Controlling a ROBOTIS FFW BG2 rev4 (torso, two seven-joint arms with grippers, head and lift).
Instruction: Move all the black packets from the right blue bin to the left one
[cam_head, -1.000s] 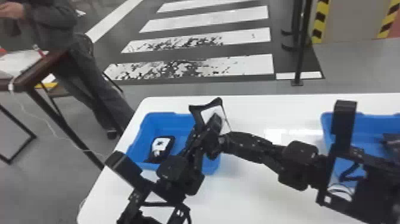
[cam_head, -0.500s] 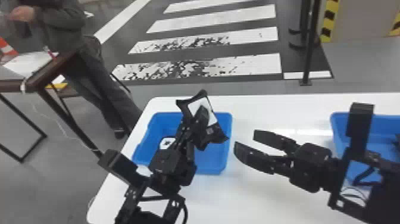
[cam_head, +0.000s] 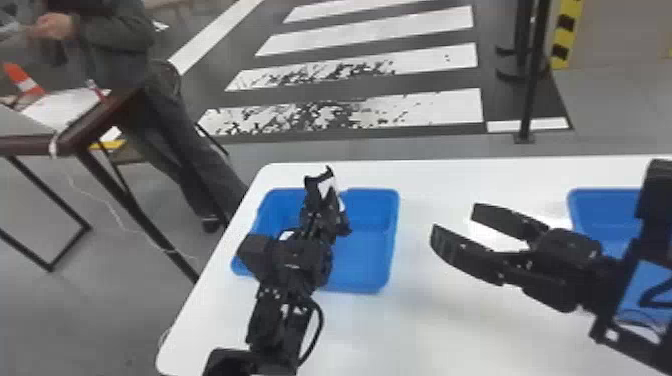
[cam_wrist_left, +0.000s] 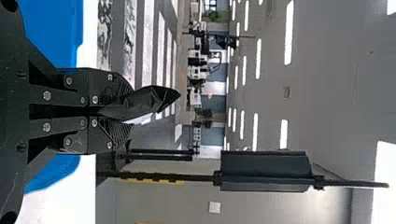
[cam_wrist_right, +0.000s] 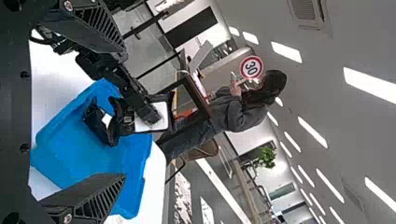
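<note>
Clearly, left of centre in the head view, the left hand (cam_head: 320, 214) pinches a black packet (cam_head: 327, 186) over the left bin (cam_head: 370, 240), while the right hand (cam_head: 456, 224), centre-right, gapes wide.

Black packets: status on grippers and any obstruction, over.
Left gripper shut on black packet with white patch, above left blue bin. Right gripper open, empty, over white table. Second black packet inside left bin, might crowd drop.

From my right wrist view I can read "30" on a round, red-rimmed sign (cam_wrist_right: 251, 67) in the room beyond the desk's (cam_wrist_right: 157, 191) edge.
</note>
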